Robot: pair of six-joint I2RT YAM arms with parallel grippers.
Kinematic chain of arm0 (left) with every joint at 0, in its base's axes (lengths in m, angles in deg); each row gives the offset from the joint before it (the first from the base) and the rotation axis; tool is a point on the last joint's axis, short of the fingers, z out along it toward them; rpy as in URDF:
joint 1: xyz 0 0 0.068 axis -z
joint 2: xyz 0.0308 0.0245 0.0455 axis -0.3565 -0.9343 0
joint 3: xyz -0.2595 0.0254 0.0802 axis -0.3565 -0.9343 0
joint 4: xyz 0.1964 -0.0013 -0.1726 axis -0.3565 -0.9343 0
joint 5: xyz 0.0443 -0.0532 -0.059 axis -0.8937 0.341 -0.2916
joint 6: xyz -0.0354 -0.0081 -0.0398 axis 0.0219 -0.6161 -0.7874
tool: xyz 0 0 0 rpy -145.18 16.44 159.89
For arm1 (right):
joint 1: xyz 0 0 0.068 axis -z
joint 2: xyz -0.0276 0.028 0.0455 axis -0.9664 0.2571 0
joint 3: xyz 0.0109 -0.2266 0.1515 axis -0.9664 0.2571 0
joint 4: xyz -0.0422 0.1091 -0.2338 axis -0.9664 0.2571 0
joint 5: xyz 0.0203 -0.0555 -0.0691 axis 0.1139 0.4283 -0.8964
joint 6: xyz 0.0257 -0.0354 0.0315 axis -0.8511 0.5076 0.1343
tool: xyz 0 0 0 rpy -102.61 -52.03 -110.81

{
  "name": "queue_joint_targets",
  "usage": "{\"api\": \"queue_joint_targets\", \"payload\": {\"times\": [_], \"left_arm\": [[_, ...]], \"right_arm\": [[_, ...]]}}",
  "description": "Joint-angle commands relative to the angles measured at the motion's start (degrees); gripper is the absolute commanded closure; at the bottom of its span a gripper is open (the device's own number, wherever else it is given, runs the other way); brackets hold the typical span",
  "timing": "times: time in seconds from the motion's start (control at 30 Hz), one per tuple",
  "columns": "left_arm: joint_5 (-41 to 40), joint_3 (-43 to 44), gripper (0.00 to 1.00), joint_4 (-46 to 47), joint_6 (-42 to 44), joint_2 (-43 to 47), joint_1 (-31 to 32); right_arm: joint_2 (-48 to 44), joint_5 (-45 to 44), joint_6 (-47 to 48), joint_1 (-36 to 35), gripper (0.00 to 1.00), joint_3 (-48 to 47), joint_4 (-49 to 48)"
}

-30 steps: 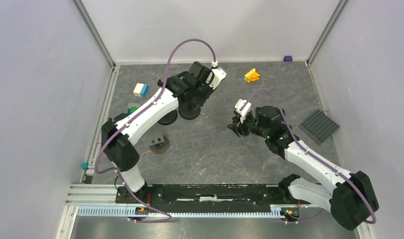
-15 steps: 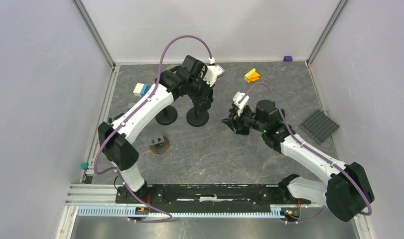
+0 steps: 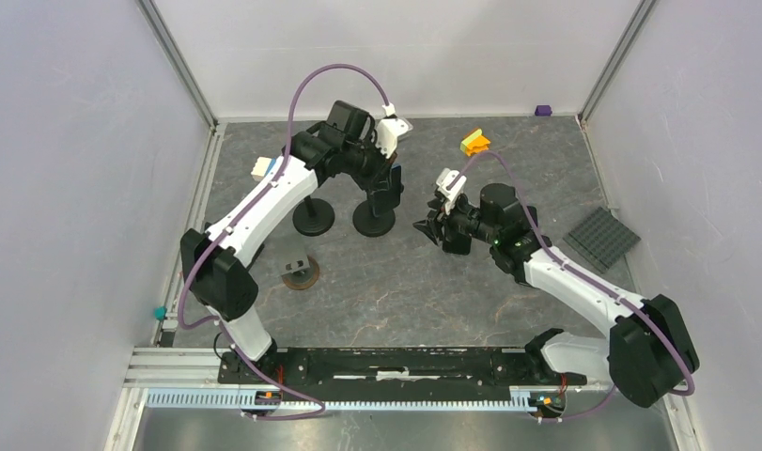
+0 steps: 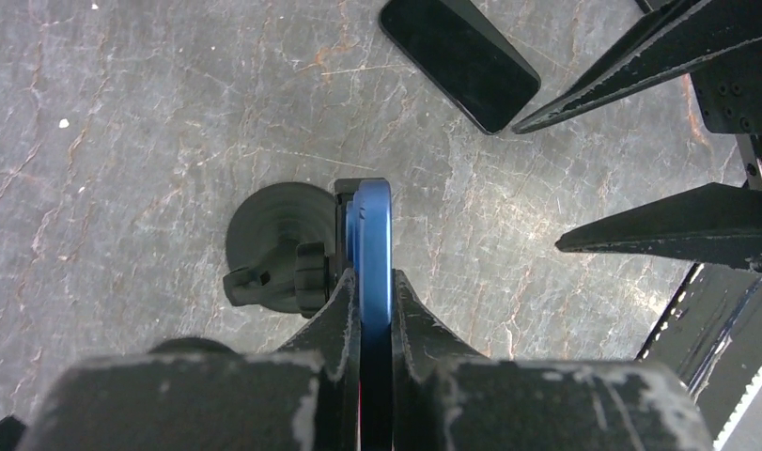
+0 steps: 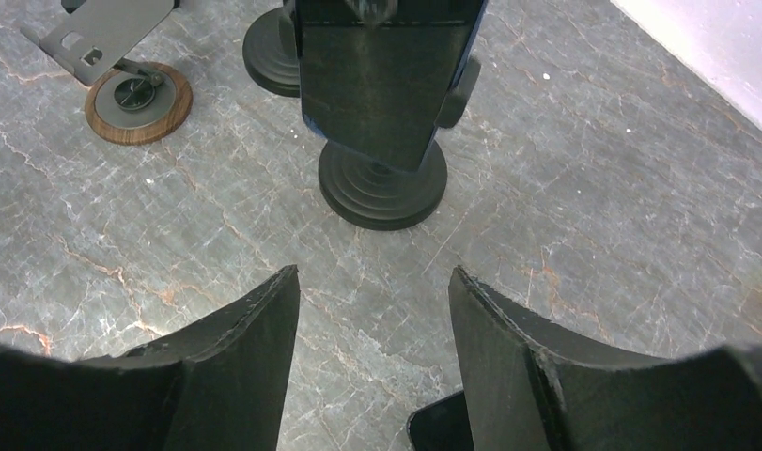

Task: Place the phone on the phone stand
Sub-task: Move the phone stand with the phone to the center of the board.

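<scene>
A blue-edged phone (image 4: 374, 235) is seen edge-on, pinched by my left gripper (image 4: 375, 291), which is shut on it. The phone's dark screen (image 5: 386, 75) stands upright above the black phone stand (image 5: 383, 188), against the stand's cradle (image 4: 306, 272); I cannot tell whether it rests there. From above, the left gripper (image 3: 388, 183) is over the stand's round base (image 3: 374, 221). My right gripper (image 5: 374, 282) is open and empty, just right of the stand (image 3: 428, 228). A second black phone (image 4: 458, 58) lies flat on the table beneath the right fingers (image 4: 677, 221).
Another black round stand (image 3: 313, 218) sits left of the first, and a wood-based metal stand (image 3: 300, 272) is nearer me. Toy bricks lie at the back: white-blue (image 3: 264, 168), yellow-orange (image 3: 474, 142), purple (image 3: 543, 110). A grey baseplate (image 3: 601, 239) is at right.
My left gripper swung back and left with the phone, which now stands upright over the stand. The right gripper slid left toward the stand and its jaws spread wider.
</scene>
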Motion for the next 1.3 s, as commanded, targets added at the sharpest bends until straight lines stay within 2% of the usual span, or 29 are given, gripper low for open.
{"api": "queue_joint_targets", "payload": {"times": [0.0, 0.27, 0.47, 0.63, 1.0, 1.13, 1.27], "left_arm": [[2.39, -1.98, 0.92, 7.91, 3.41, 2.59, 0.12], [1.20, -2.29, 0.80, 8.42, 4.32, 2.10, 0.12], [0.92, -2.47, 0.64, 8.31, 4.35, 2.21, 0.16], [0.53, -2.87, 0.56, 8.29, 4.46, 2.69, 0.34], [2.56, -2.75, 0.21, 7.26, 1.40, 4.68, 0.47], [2.44, -3.23, 0.19, 6.76, 0.38, 5.40, 0.38], [1.43, -3.93, 0.22, 7.03, -0.32, 4.88, 0.14]], "right_arm": [[1.69, 1.70, -0.77, 0.18, 0.35, -4.07, -3.23], [3.39, 1.47, -0.71, 0.27, 0.34, -4.57, -3.46], [3.58, 1.11, -0.71, 0.51, 0.34, -4.51, -3.41], [3.48, 0.94, -0.71, 0.64, 0.34, -4.06, -3.35], [3.23, 1.26, -0.98, 0.84, 0.33, -4.65, -3.21], [3.69, 1.81, -0.98, 0.88, 0.33, -5.14, -3.24], [3.79, 2.00, -0.89, 0.85, 0.34, -5.03, -3.22]]}}
